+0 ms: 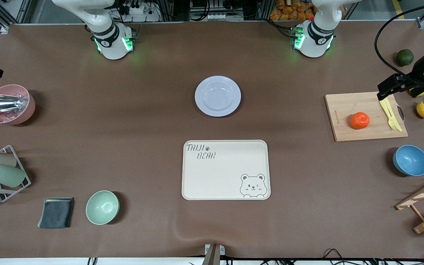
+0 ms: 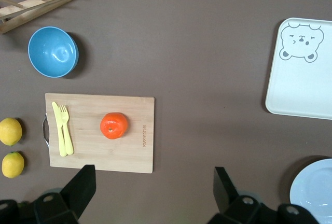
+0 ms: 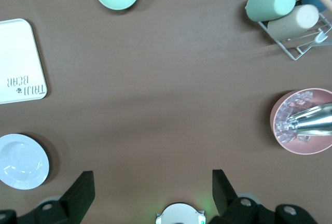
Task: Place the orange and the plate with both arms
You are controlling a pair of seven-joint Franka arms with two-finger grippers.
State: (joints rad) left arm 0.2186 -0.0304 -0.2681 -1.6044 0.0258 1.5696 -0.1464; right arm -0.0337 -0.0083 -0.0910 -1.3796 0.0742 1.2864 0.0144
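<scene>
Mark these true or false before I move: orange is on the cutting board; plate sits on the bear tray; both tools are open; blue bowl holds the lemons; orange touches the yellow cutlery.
1. The orange is on the cutting board: true.
2. The plate sits on the bear tray: false, it lies on the table, farther from the front camera than the tray.
3. The left tool and right tool are open: true.
4. The blue bowl holds the lemons: false, they lie on the table beside the board.
5. The orange touches the yellow cutlery: false, they lie apart.
</scene>
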